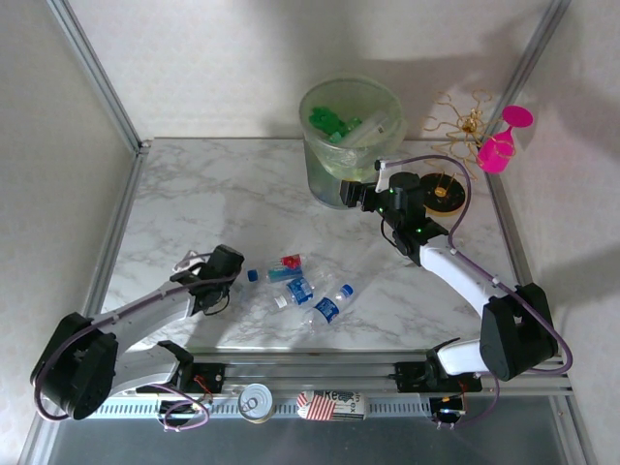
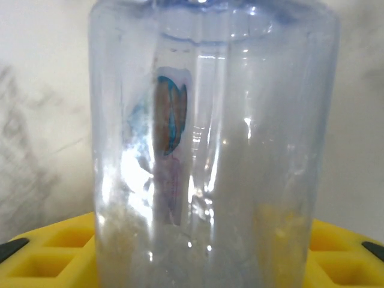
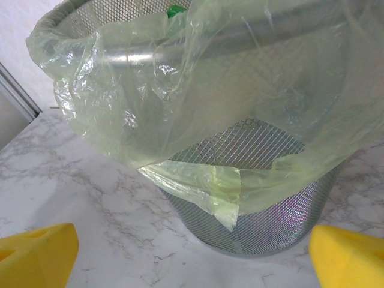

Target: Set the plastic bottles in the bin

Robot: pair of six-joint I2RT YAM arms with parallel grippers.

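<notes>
A clear plastic bottle [image 2: 210, 150] with a blue label stands between the yellow fingers [image 2: 48, 246] of my left gripper [image 2: 201, 258], which is shut on it; from above the gripper [image 1: 205, 276] is at the table's near left. Several more bottles lie to its right: a red-labelled one [image 1: 288, 263] and blue-labelled ones [image 1: 299, 289] [image 1: 330, 305]. The bin [image 1: 351, 140], wire mesh with a pale green liner [image 3: 198, 90], stands at the back and holds green bottles [image 1: 332, 124]. My right gripper [image 1: 366, 194] is open and empty [image 3: 192, 264] just in front of the bin's rim.
A silver tin can [image 1: 257, 402] and a flat box [image 1: 330, 405] lie on the rail by the arm bases. A pink goblet [image 1: 503, 141] and a gold wire stand [image 1: 461, 121] are at the back right. Frame posts and walls border the marble table [image 1: 213, 194].
</notes>
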